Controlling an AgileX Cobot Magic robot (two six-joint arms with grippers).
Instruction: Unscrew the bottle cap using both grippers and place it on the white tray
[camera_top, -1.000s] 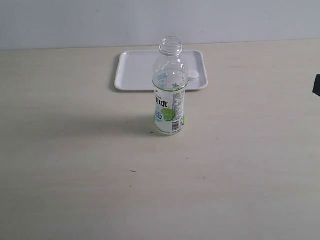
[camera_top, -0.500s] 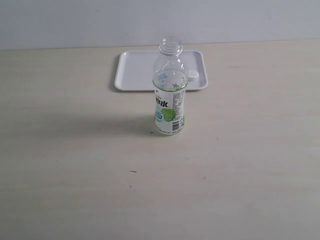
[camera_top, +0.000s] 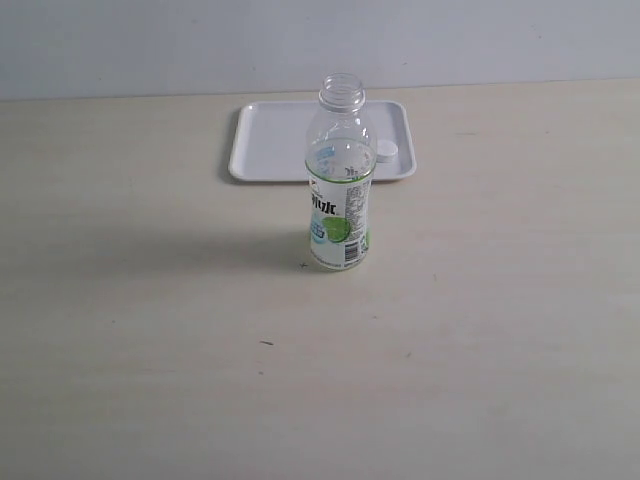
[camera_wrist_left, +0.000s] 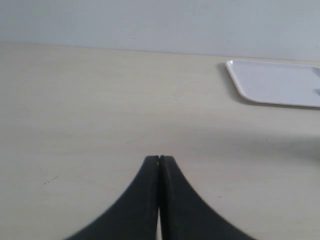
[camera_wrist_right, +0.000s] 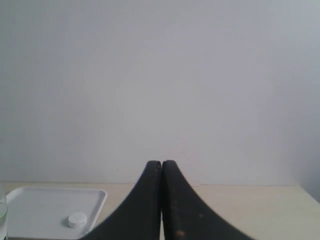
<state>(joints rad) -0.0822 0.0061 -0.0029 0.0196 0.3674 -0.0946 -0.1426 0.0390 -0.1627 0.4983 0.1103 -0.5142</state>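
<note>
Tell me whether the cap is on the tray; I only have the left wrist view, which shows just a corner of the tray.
Observer: Yes, the cap lies on the tray, near its right edge in the exterior view.
Operator: What else is out there?
Observer: The bottle stands upright and open on the table, on the camera's side of the tray.
Operator: And the other arm?
Observer: The right fingers are shut, holding nothing.
</note>
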